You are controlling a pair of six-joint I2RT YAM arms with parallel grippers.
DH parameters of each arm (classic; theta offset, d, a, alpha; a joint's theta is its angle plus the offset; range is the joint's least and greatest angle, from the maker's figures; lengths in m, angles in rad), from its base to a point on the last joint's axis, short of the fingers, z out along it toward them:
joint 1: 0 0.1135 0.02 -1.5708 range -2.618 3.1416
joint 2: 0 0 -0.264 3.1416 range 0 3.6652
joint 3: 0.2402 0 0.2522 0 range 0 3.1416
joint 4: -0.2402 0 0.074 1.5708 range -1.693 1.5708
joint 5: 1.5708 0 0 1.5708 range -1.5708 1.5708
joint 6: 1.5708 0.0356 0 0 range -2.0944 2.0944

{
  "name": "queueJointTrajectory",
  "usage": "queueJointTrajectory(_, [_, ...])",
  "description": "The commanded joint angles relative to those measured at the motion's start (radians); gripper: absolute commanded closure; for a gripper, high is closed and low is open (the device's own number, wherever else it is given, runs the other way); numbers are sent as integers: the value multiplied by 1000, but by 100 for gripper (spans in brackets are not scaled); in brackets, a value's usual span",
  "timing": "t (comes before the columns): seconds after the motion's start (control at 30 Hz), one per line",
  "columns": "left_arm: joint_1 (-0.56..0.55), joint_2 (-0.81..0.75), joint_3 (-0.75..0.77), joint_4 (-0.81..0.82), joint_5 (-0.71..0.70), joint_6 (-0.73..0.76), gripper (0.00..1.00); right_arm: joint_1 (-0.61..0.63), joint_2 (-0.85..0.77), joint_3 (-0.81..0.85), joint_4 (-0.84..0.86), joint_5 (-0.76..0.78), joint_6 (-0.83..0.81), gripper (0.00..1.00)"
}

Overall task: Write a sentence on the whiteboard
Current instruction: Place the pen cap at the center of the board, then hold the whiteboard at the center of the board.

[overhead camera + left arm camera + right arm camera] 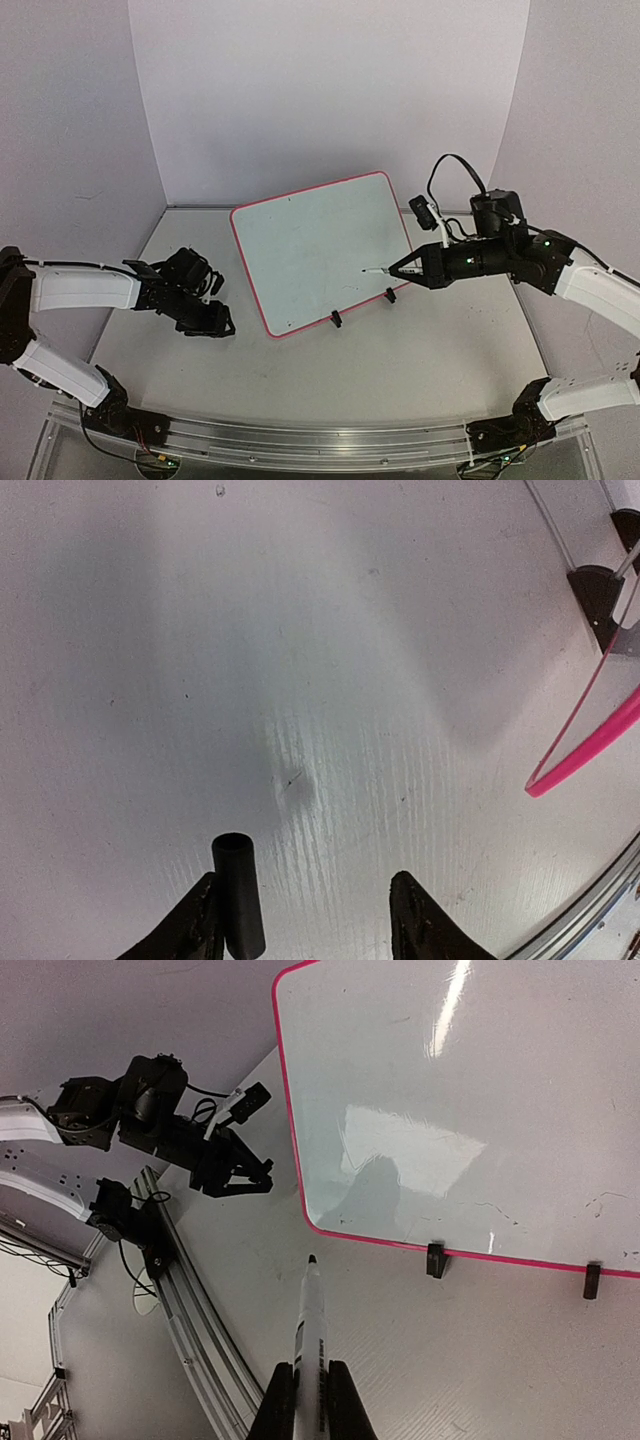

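While your right gripper (311, 1378) pinches a white plastic marker with black print (311, 1310) between pressed-in fingers, nib forward, the white rectangular whiteboard with a pink-red rim (320, 240) sits mid-table toward the back edge of the pale table (420, 350). It is propped on a slant on two small black clip feet (336, 320) at its near edge.

No sentence shows on it, only a few faint smudges (605, 1200) near the clip-side rim, unreadable.

Key relation: the board lies left of your right fingers, and the marker's long axis runs right-to-left, nib aimed at the board's right half. From above the nib overlaps the face. On the right wrist view it sits short of the rim over bare table, so I judge it's off the surface.

Right arm is the nearer one and the writing arm. Your left gripper (303, 900) hangs low off the board's near-left corner, fingers spread. A short black cylindrical cap (238, 890) leans on one finger, not pinched.

Next you need the nib down onto the face, starting far enough left for the rows to fit. Risk: shoving the propped board back.
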Motion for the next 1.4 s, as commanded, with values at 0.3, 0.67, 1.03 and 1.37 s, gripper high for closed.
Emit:
queueJointTrajectory(0.3, [13,-28,-1,14,1,12,27,20,7,-2,31,36,0,100])
queueJointTrajectory(0.67, [16,-66,8,-14,-23,10,13,27,2,-8,32,51,1,100])
queueJointTrajectory(1.03, [146,-188,262,-255,80,182,11,135,71,25,129,139,9,100])
queueJointTrajectory(1.37, [346,-77,417,-106,521,318,13,218,315,149,321,179,-3,100])
